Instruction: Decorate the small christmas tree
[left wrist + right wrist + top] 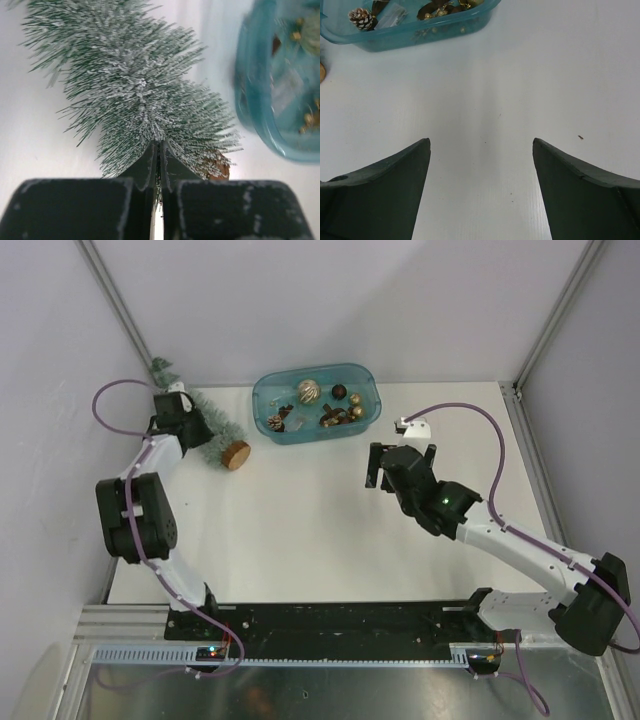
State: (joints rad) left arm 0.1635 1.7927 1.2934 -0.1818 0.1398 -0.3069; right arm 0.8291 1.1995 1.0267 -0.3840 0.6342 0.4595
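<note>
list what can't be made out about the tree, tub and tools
1. Top view: the middle of the small christmas tree, covered by the left arm.
2. Left wrist view: whether the shut left tool pinches needles, hidden by the tool itself; the blue tub is blurred and cut by the right edge.
3. Right wrist view: most of the tub, cut by the top edge.

**Small christmas tree** (216, 432): one item. A cone of bristly dark-green needles (140, 85) frosted white, on a round wood-slice base (237, 454). It lies on its side at the far-left corner of the table (300, 540), tip toward the back wall and base pointing toward the middle of the table, near the blue tub (318, 403) but apart. The left gripper (159, 146) pinches the needles of its lower boughs.
</note>
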